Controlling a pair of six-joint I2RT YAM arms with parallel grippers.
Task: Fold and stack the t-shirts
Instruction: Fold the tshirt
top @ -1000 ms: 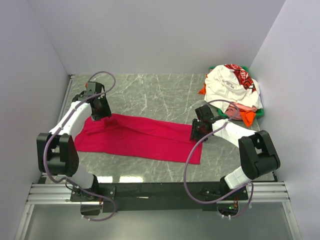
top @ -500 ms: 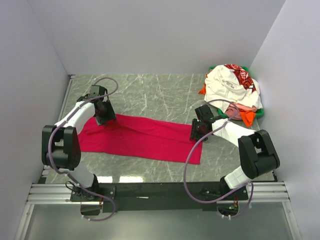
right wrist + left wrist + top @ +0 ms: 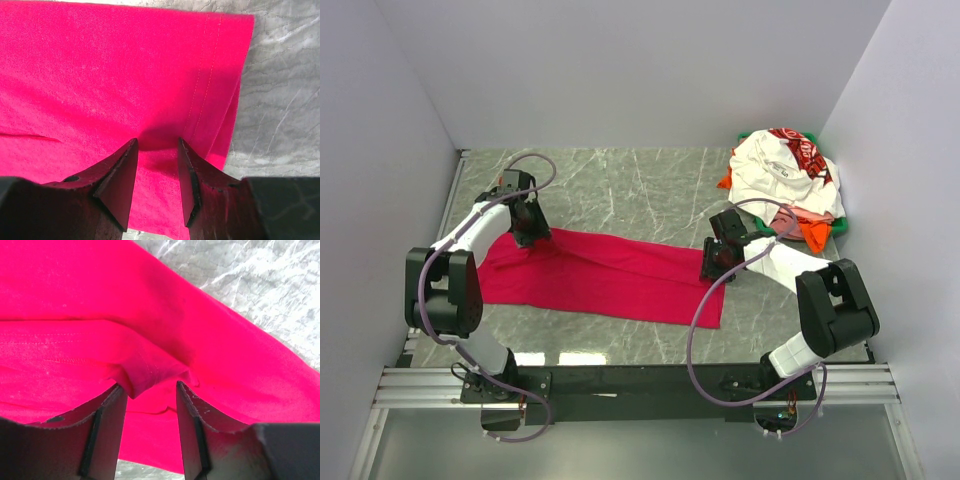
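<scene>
**A:** Cloth?
**B:** The crimson t-shirt (image 3: 600, 275) is a soft knit, lying as a long folded band across the grey-veined marble table (image 3: 630, 185), nearer the left edge. Stitched hem at its right end.
**A:** Arms?
**B:** Both bent low. The left gripper (image 3: 150, 390) is at the band's far left corner, open above a raised hem fold. The right gripper (image 3: 157, 145) is at its far right corner, part open over the cloth.
**A:** Room?
**B:** Marble shows beyond the band. The pile of t-shirts (image 3: 785, 185), white on top, is in the far right corner, apart.
</scene>
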